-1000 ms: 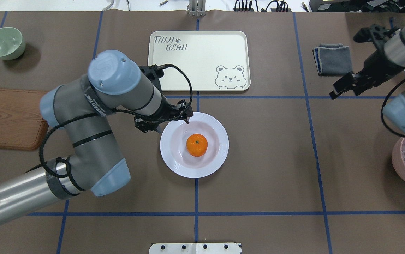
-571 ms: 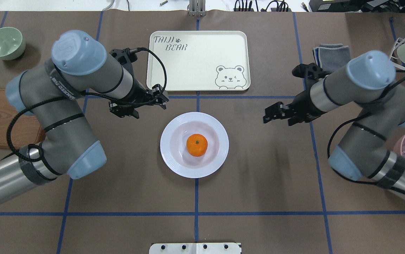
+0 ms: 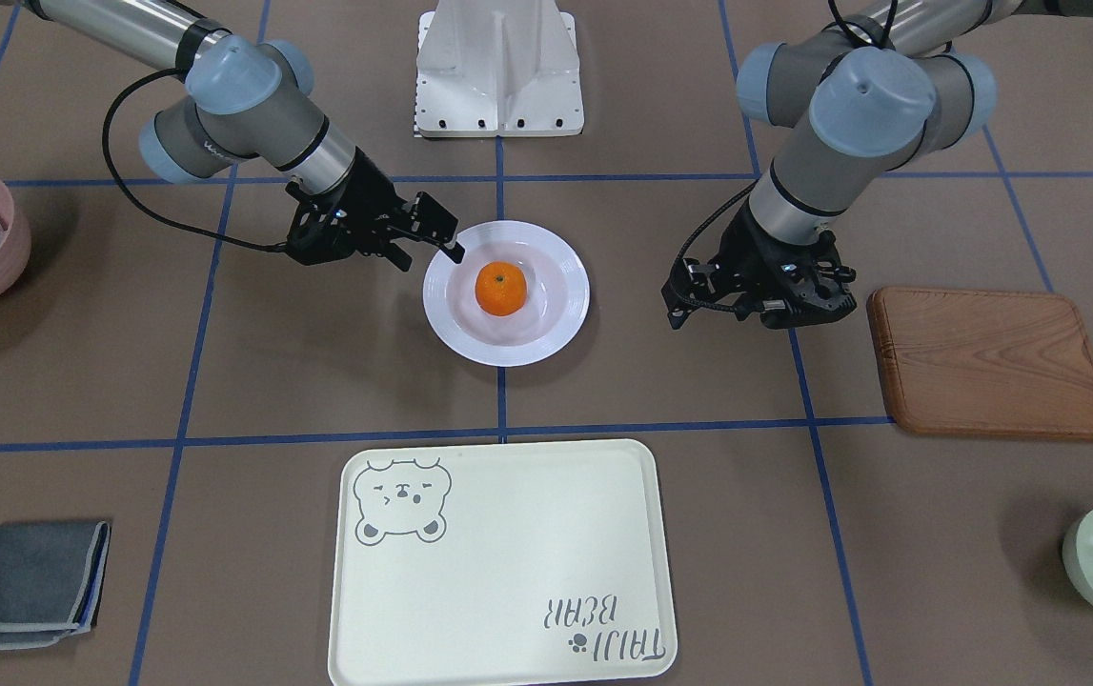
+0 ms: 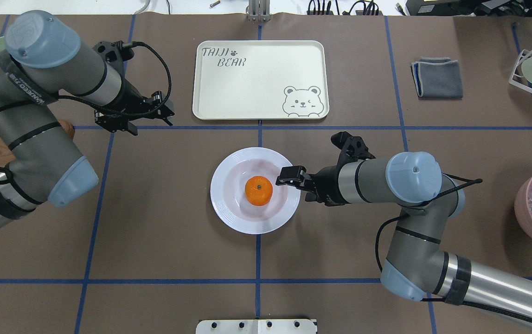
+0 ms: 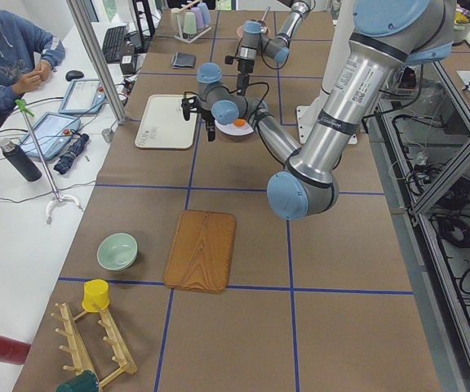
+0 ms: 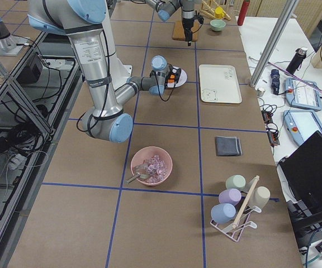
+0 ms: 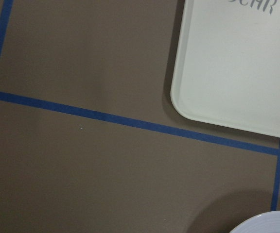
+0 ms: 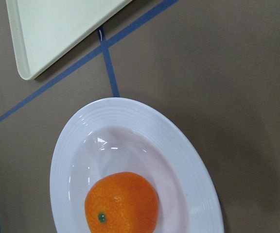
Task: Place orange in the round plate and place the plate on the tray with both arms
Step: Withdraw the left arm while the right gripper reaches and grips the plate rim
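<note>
The orange (image 4: 259,190) lies in the plate (image 4: 229,211), which rests on the bench (image 4: 154,241), apart from the tray (image 4: 266,111). The right fingers (image 4: 289,175) are open at the plate's rim. The left fingers (image 4: 161,107), also open, hang well apart from it. Probably each side should pinch an opposite rim and lift level.

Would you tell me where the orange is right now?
In the overhead view, the orange sits centred in the round plate, mid-table, below the tray.

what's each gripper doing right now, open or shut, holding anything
Left gripper: open, holding nothing, above bare table.
Right gripper: looks open, holding nothing, tips at the round plate's rim.
</note>
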Motion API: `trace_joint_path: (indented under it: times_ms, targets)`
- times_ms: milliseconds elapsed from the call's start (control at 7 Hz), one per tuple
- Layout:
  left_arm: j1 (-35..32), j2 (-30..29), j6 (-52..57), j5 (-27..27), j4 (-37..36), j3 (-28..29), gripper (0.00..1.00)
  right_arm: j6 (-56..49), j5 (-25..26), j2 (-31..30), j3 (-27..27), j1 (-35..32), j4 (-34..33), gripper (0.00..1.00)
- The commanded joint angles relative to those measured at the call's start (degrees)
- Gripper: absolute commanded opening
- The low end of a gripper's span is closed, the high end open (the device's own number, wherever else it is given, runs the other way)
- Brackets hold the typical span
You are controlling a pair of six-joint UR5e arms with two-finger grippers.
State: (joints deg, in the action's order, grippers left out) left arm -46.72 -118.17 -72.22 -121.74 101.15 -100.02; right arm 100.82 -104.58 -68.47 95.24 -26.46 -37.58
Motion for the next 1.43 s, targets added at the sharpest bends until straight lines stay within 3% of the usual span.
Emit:
trace_joint_path:
  times_ms: [0,286,714,1286]
  targets:
    - [-0.3,0.22,0.24,-0.16,0.01,0.0,0.89,3.06,1.83,-0.52,-1.89,0.97,3.04,1.0]
    - [-0.3,0.31,0.15,-0.08,0.1,0.0,0.89,5.94,4.81,0.18,-3.56,1.58,3.04,0.99]
    - [-0.3,0.48,0.15,0.27,0.02,0.0,0.89,9.56,5.69,0.53,-3.74,1.94,3.04,0.73]
    - [-0.56,0.48,0.15,0.28,0.01,-0.18,0.89,12.82,8.95,0.97,-4.1,3.52,3.13,0.69]
